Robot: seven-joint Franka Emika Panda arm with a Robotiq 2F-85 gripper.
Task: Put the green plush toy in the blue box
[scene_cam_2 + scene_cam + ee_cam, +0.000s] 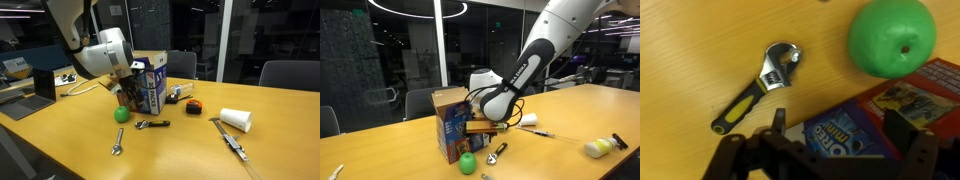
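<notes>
Tool (840,120) hangs spread wide and empty over the blue Oreo box (925,95), the green plush toy sitting ungrabbed on the counter (690,40) at one o'clock.

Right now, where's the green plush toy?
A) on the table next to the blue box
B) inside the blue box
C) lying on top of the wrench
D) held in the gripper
A: the green plush toy sits on the table right beside the blue box, and the wrist view shows the gripper open and clear of the toy.
</notes>
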